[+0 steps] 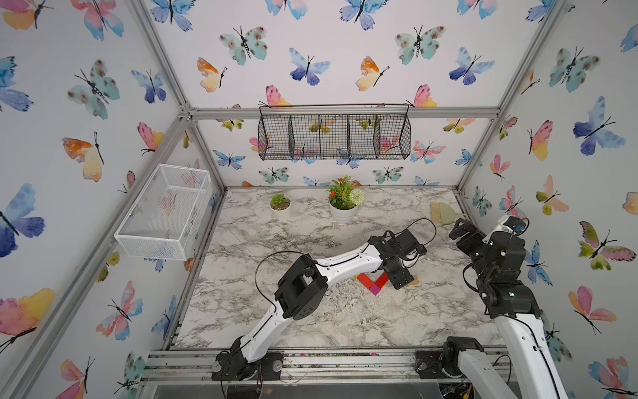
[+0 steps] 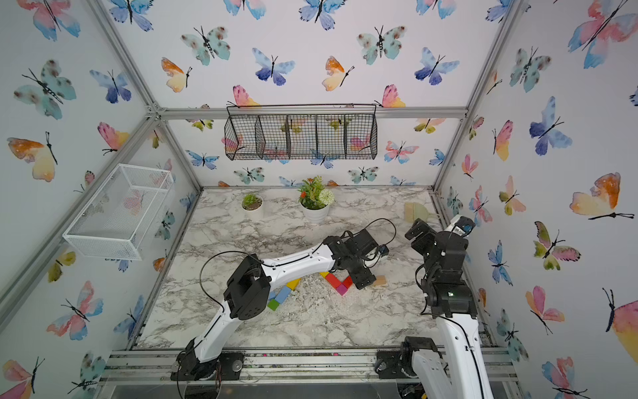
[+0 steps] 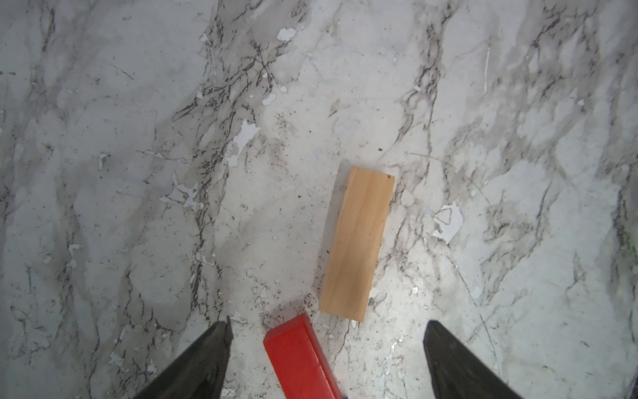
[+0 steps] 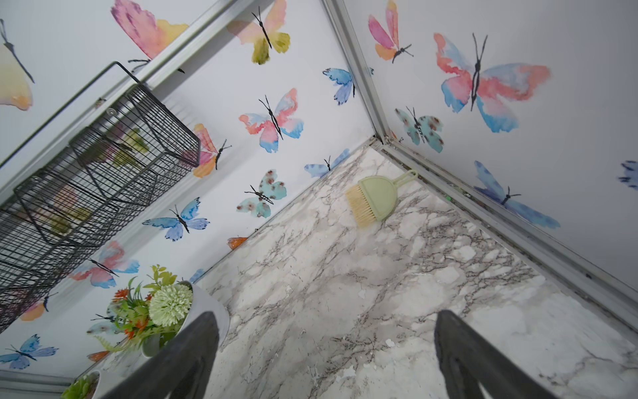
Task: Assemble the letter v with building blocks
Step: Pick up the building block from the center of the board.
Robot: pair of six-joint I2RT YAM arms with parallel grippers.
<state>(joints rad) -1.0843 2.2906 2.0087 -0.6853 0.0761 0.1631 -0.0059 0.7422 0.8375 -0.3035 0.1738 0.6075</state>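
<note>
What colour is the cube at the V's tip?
Magenta; the cube shows best in a top view.

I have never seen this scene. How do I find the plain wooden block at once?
On the marble table, find the small V of red bars meeting at a magenta cube, partly under the left gripper. The tan block lies flat just past the end of one red bar. It is the only unpainted, wood-grained piece beside that V.
</note>
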